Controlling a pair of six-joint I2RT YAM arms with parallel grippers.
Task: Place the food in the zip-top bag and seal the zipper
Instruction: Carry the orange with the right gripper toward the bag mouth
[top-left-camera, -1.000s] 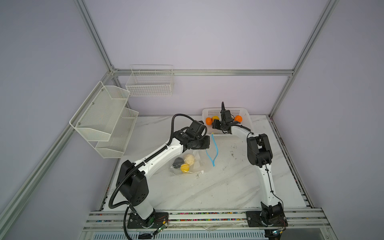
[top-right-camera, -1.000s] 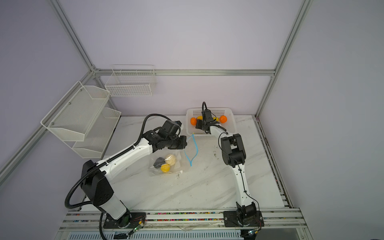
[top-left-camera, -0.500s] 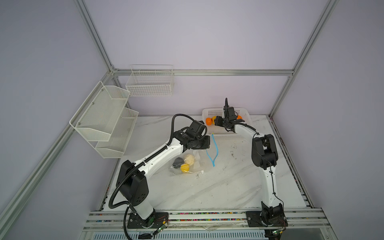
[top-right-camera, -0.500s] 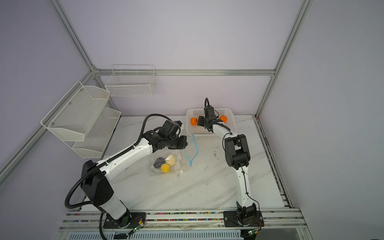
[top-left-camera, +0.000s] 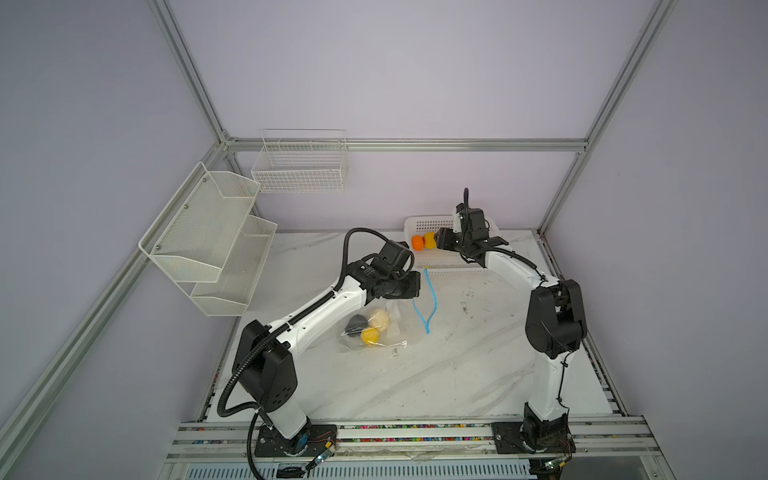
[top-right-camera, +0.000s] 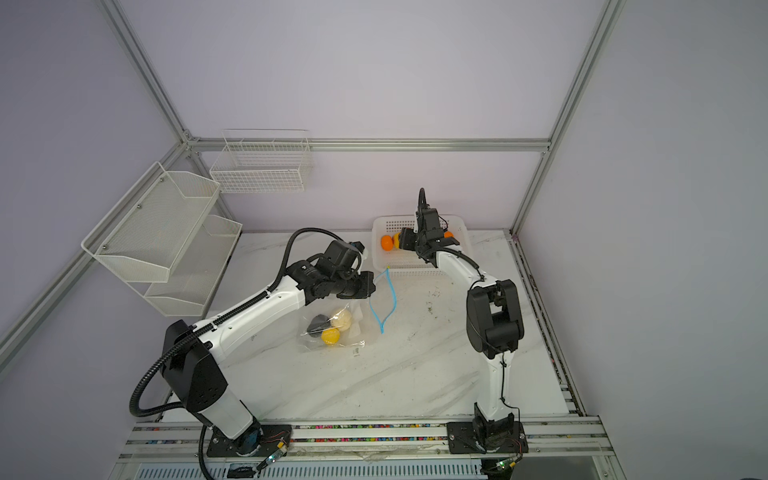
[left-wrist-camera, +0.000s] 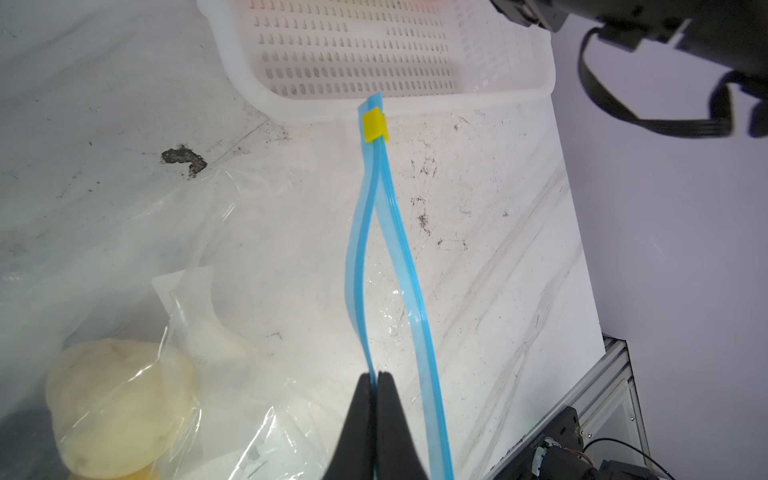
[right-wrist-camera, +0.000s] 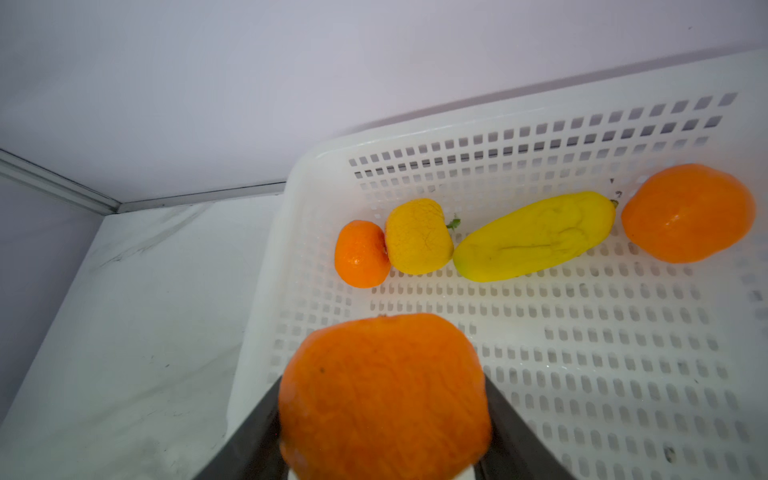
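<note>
The left fingers (left-wrist-camera: 388, 411) are pinched together on one lip of the blue zipper (left-wrist-camera: 386, 232), the other lip bowing away; the zip-top bag (left-wrist-camera: 232, 257) lies on the counter (top-left-camera: 415, 374) holding a cream bulb (left-wrist-camera: 120, 403), a yellow fruit (top-left-camera: 369, 336) and a dark lump (top-left-camera: 355, 325). The right fingers (right-wrist-camera: 511, 432) clamp an orange ball (right-wrist-camera: 384, 374) over the white basket (right-wrist-camera: 623, 374).

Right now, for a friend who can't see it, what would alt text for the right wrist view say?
The right end effector grips an orange ball over a white perforated basket. Inside lie two more orange balls, a round yellow fruit and a long yellow fruit.
</note>
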